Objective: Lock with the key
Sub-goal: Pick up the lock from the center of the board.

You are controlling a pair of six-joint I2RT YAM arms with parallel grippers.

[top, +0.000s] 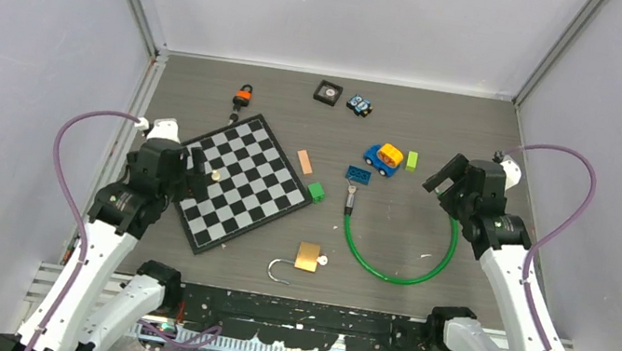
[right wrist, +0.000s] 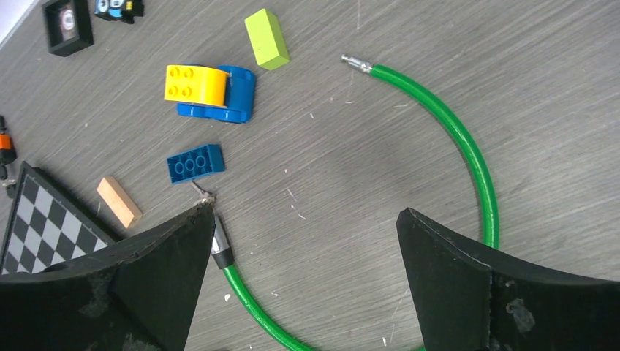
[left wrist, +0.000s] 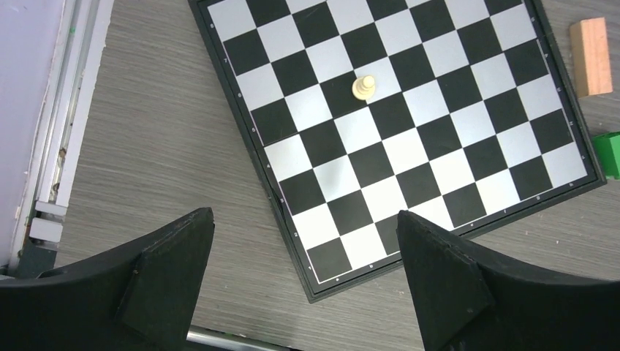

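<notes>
A brass padlock (top: 307, 256) lies near the table's front, its steel shackle (top: 278, 271) swung open to the left. A small silver key (top: 323, 258) sits at its right side. The padlock appears in neither wrist view. My left gripper (top: 196, 162) is open and empty above the chessboard's left corner; in the left wrist view (left wrist: 304, 216) the board's near corner lies between its fingers. My right gripper (top: 441, 175) is open and empty above the green cable, which runs between its fingers in the right wrist view (right wrist: 305, 210).
The chessboard (top: 261, 168) carries a cream pawn (top: 215, 175). A green cable loop (top: 395, 274) lies on the right. A toy car (top: 383, 157), blue brick (top: 358, 175), lime block (top: 411, 160), wooden block (top: 305, 161) and green block (top: 316, 191) are mid-table. An orange-black tool (top: 243, 95) is at the back.
</notes>
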